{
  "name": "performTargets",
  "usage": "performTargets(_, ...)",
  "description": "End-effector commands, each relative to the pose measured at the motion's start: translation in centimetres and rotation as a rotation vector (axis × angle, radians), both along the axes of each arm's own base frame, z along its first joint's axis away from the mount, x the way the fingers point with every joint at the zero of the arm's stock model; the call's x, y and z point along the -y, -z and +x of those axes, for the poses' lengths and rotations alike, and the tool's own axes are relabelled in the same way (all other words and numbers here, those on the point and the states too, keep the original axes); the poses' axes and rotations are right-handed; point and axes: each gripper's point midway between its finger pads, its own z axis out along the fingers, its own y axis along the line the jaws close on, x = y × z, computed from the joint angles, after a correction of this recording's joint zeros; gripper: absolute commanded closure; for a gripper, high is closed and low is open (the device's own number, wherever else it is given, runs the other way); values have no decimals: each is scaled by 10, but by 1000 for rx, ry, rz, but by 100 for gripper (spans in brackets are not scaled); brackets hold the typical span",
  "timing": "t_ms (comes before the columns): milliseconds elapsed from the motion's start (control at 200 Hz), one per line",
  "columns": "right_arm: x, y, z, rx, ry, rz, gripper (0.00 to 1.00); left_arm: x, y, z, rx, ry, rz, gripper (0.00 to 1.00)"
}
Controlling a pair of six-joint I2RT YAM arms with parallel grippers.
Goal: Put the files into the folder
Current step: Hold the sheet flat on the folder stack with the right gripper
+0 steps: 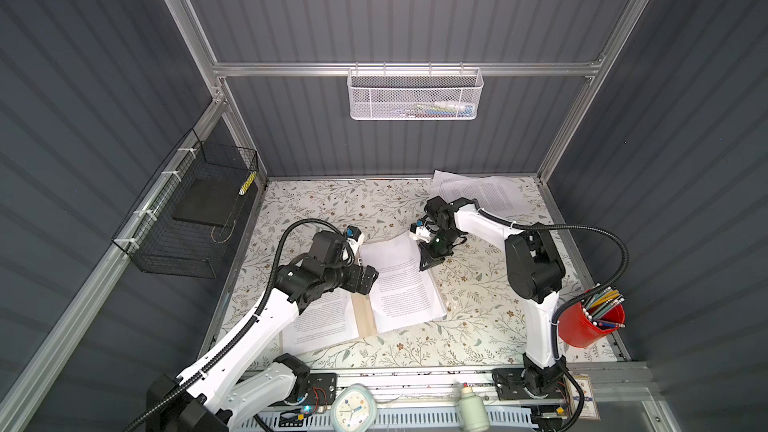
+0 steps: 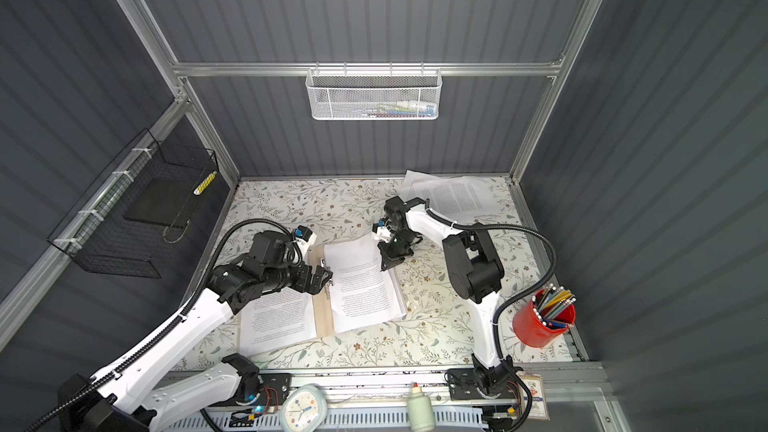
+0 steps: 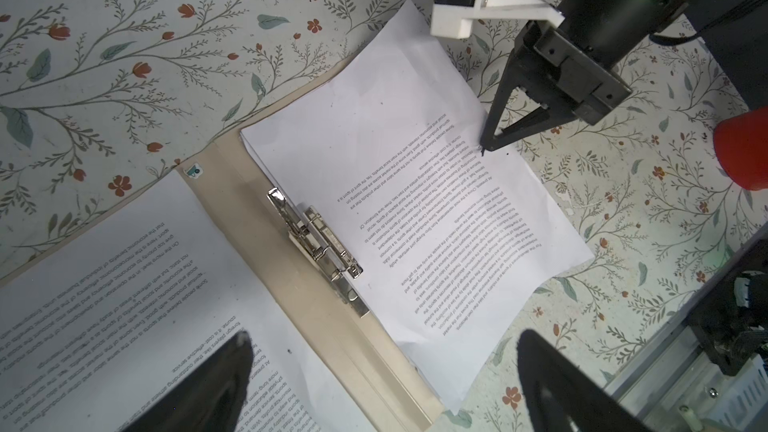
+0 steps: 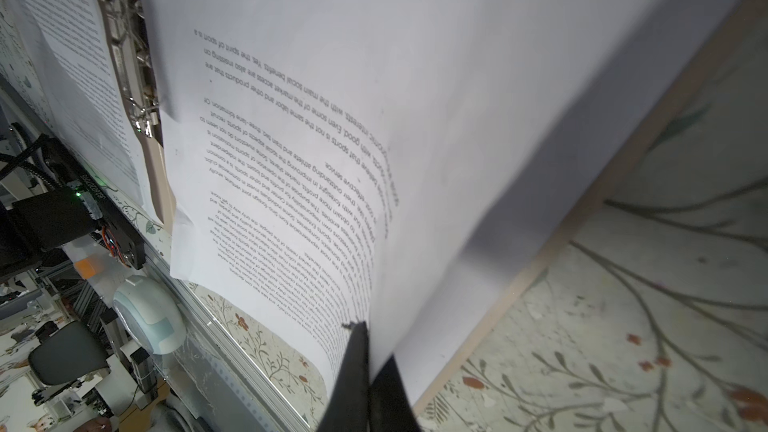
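The tan folder (image 1: 363,313) (image 2: 323,313) lies open on the floral table, its metal clip (image 3: 316,243) (image 4: 133,76) along the spine. One printed sheet (image 1: 320,322) (image 3: 124,284) rests on its left half. Another sheet (image 1: 399,280) (image 2: 359,280) (image 3: 395,160) lies askew over the right half. My right gripper (image 1: 424,268) (image 2: 384,268) (image 3: 484,147) (image 4: 372,347) is shut on this sheet's right edge, lifting it a little (image 4: 332,118). Above the spine, my left gripper (image 1: 368,282) (image 2: 324,280) (image 3: 384,336) hovers open and holds nothing. More files (image 1: 482,193) (image 2: 451,193) lie at the back right.
A red cup of pencils (image 1: 590,322) (image 2: 542,322) stands at the right front edge. On the back wall hangs a white mesh basket (image 1: 415,95), and a black wire basket (image 1: 195,218) hangs on the left wall. A clock (image 1: 353,407) and a bottle (image 1: 471,407) sit on the front rail.
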Motion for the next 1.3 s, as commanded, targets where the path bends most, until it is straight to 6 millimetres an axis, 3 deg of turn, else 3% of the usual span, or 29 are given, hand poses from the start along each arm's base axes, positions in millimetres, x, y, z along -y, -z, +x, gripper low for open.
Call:
performTargets(0,-5,-6,-4,-13,-8,14,100,0,6,-4,-23,4,-4,0)
performTargets(200,-5,-6,-3,-8,-8,13,100,0,7,-4,-29,4,-3,0)
performTargets(455,-5,-8,4,18,11,10,76,1,7,-4,-31,5,-5,0)
performTargets(630,-7,-7,8,24,25,10,68,0,8,-4,-33,5,-3,0)
performTargets(1125,-10,-4,16,35,44,11,65,1,10,-4,-36,5,1,0)
performTargets(1296,-3,0,21,44,73,-17,55,1,10,-3,-37,4,3,0)
